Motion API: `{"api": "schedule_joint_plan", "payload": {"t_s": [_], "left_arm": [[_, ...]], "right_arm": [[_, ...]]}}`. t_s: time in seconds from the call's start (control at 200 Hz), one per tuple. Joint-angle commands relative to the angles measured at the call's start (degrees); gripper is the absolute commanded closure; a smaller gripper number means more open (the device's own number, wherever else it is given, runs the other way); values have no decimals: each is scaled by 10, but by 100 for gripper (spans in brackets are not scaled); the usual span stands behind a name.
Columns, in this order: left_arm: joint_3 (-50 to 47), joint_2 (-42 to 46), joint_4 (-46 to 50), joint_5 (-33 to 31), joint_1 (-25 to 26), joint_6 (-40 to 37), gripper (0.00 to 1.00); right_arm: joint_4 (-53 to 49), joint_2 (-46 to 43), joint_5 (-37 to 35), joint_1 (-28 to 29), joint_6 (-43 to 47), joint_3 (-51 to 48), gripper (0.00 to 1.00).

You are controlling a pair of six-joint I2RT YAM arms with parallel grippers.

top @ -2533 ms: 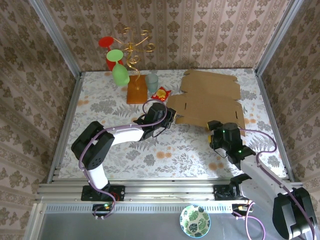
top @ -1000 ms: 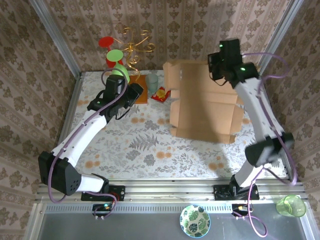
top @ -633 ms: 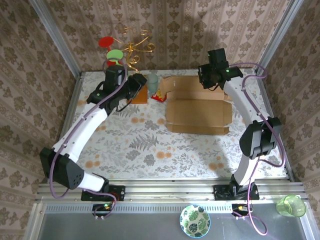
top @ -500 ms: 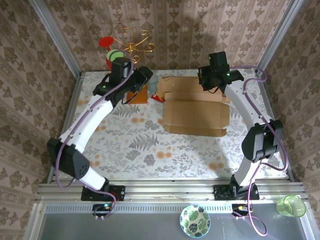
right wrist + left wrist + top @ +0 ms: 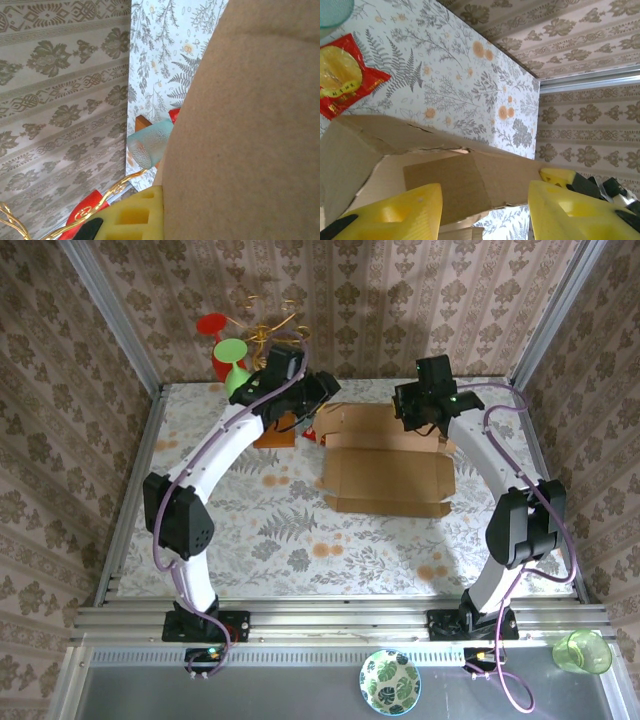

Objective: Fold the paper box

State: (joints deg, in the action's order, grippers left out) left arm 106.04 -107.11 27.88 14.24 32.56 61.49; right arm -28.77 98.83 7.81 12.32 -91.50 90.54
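The paper box [image 5: 390, 475] lies on the flowered table as a brown cardboard sheet, its rear panel raised along the back. My left gripper [image 5: 320, 400] is at the box's back left corner. In the left wrist view it [image 5: 485, 215] stands open, with a cardboard flap [image 5: 470, 185] in the wide gap between the yellow fingers [image 5: 395, 215]. My right gripper [image 5: 422, 418] is at the back right of the rear panel. In the right wrist view the cardboard [image 5: 250, 125] presses against one yellow finger [image 5: 132, 215] and hides the other, so this gripper [image 5: 167, 210] is shut on the panel.
A red snack packet [image 5: 322, 427] and a teal cup [image 5: 150, 142] lie just left of the box. Behind them stands a gold wire stand [image 5: 262, 335] on a wooden block [image 5: 272, 430], carrying red and green glasses. Patterned walls enclose the table on three sides.
The right gripper has closed on the box's rear panel and raised it from the table. The left arm has swung right, from the wire stand to the box's back left corner.
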Motion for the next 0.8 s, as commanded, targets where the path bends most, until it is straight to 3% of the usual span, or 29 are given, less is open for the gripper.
{"api": "schedule_joint_plan", "payload": {"t_s": [0.0, 0.795], "left_arm": [[-8, 3, -3, 17, 4, 7, 51], [-22, -10, 11, 35, 15, 17, 53]], "right_arm": [[14, -21, 13, 6, -10, -4, 100], [19, -10, 27, 14, -3, -18, 100]]}}
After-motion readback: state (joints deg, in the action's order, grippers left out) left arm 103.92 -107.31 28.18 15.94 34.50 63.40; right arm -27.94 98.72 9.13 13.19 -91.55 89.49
